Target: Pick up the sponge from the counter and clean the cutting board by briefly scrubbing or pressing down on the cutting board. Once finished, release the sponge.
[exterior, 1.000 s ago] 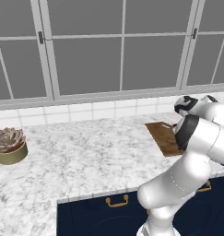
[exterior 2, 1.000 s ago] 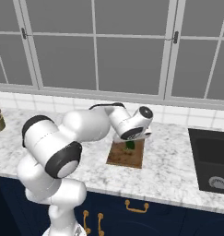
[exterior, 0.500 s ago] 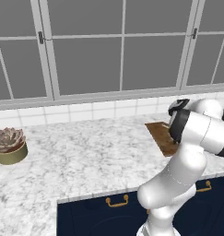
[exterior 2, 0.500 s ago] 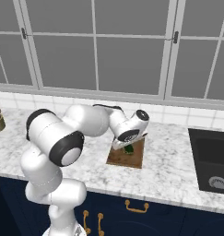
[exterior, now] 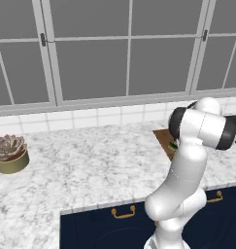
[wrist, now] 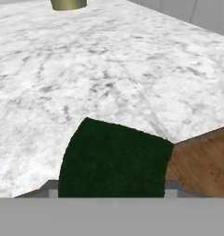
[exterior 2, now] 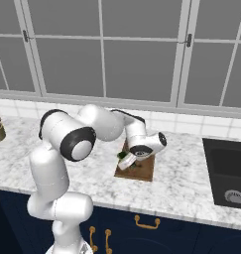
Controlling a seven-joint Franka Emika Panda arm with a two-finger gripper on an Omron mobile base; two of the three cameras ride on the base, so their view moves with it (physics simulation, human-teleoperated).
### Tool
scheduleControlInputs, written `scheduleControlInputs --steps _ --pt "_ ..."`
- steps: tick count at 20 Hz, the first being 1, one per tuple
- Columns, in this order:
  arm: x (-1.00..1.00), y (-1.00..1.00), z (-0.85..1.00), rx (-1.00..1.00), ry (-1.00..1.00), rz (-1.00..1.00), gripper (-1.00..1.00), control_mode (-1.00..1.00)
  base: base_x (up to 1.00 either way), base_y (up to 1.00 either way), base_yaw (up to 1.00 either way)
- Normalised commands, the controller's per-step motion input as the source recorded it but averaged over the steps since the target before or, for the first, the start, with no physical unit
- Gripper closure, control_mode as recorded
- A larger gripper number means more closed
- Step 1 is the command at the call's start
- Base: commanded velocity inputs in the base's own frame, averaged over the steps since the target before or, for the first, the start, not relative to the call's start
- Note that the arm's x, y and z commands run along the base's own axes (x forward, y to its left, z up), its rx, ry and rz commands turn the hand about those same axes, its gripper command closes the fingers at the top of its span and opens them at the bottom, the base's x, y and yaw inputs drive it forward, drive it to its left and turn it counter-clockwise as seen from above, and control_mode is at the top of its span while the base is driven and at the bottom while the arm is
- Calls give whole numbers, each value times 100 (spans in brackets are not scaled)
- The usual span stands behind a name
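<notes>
The sponge [wrist: 114,159] is being held between the fingers of the gripper [exterior 2: 125,162], which is closed on it, low over the near left edge of the cutting board [exterior 2: 142,170] on the counter [exterior 2: 181,183]. Pickup is judged done; pressing, scrubbing and release are judged outstanding.

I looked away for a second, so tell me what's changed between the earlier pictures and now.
The arm has folded lower and swung the pincer down toward the near left corner of the cutting board, carrying the sponge with it; the sponge still sits between the fingers. The cutting board, the counter and the potted succulent stayed put, and nothing was let go.
</notes>
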Motion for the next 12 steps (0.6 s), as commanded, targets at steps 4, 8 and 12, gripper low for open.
scheduleControlInputs --steps 4,8,12 --pt "0 100 13 25 14 42 100 -100 0 0 0" --pt "-3 100 2 14 14 37 100 -100 0 0 0" --pt "-36 100 10 7 5 28 100 -100 0 0 0"
